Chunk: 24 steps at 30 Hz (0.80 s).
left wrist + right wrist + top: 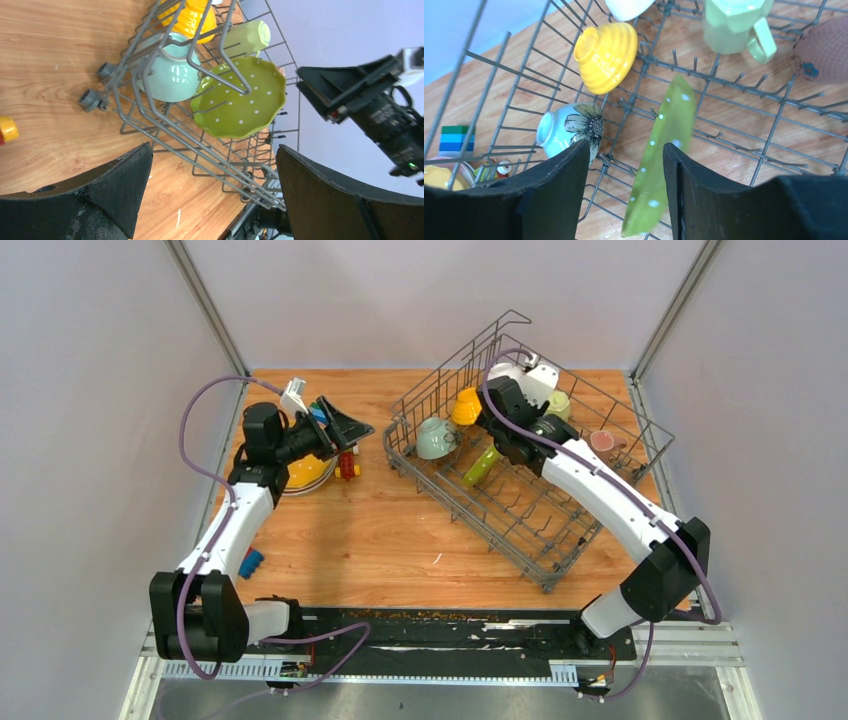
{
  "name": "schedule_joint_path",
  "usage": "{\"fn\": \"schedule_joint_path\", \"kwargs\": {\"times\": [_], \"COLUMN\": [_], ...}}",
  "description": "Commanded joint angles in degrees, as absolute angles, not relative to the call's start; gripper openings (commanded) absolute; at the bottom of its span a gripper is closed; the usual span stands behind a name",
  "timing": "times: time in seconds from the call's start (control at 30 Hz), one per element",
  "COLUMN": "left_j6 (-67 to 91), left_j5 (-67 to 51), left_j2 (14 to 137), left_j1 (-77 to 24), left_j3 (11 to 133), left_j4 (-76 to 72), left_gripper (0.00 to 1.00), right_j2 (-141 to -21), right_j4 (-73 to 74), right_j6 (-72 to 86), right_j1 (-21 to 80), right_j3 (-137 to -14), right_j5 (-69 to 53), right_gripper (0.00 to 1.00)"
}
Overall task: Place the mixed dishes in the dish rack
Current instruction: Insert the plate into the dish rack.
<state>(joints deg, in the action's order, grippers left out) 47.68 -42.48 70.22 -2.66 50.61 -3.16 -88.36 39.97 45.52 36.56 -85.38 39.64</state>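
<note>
Your right gripper [625,146] is hanging above the dish rack [460,505], its fingers standing partly apart and clear of the lime-green dotted plate [669,130]. A gap is showing between the plate and the fingers, so nothing is being squeezed. The plate is standing on edge, leaning, between the tines. From it, the yellow bowl [606,50] is lying at 11 o'clock, the pale-green mug [734,25] at 1 o'clock and the flowered teal mug [569,130] at 9 o'clock, all inside the rack. Your left gripper [335,430] is hovering toward the 10 o'clock side of the table [400,530], above a yellow dish [305,475], its fingers spreading wide around nothing.
</note>
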Motion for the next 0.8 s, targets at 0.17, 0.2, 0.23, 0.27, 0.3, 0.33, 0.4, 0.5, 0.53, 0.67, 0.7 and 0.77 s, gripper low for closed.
{"fn": "schedule_joint_path", "kwargs": {"times": [0.17,0.2,0.23,0.27,0.3,0.33,0.4,0.5,0.53,0.67,0.7,0.77], "left_j6": [38.84,38.62,38.22,38.01,37.67,37.51,37.11,37.05,37.07,37.87,38.52,39.74], "left_j5": [-32.96,-32.39,-31.39,-30.86,-29.64,-29.02,-26.94,-23.84,-22.66,-20.81,-20.82,-21.32], "left_j2": [67.88,67.73,67.7,67.7,67.69,67.66,67.49,67.07,66.91,66.27,66.14,65.52], "left_j1": [-2.63,-2.55,-2.46,-2.35,-2.27,-2.0,-1.23,0.59,1.95,6.16,7.03,9.92], "left_j3": [55.89,56.03,56.3,56.45,56.74,56.85,57.08,56.94,56.82,55.56,54.74,53.08], "left_j4": [9.47,9.92,10.92,11.48,12.78,13.42,15.41,17.97,18.88,20.35,20.28,19.6], "left_gripper": [1.0,1.0,1.0,1.0,1.0,1.0,1.0,1.0,1.0,1.0,1.0,1.0], "right_j2": [-79.2,-78.43,-77.61,-76.76,-75.83,-75.09,-73.93,-73.33,-73.49,-74.02,-74.12,-74.47], "right_j4": [31.77,30.48,28.98,27.31,24.74,22.27,19.5,16.65,16.34,14.22,13.62,12.2], "right_j6": [39.17,38.2,37.03,35.41,33.5,31.85,30.58,28.19,27.94,26.17,26.03,25.3], "right_j1": [35.86,35.86,35.86,35.79,35.81,35.74,35.8,35.77,35.74,35.78,35.78,35.8], "right_j3": [-83.6,-83.1,-82.68,-82.12,-81.38,-80.53,-79.73,-79.55,-79.93,-81.19,-81.49,-81.83], "right_j5": [40.0,38.67,36.98,34.58,31.55,28.45,22.34,14.35,12.01,1.98,-1.1,-6.81], "right_gripper": [0.62,0.62,0.62,0.62,0.62,0.62,0.63,0.65,0.65,0.67,0.67,0.68]}}
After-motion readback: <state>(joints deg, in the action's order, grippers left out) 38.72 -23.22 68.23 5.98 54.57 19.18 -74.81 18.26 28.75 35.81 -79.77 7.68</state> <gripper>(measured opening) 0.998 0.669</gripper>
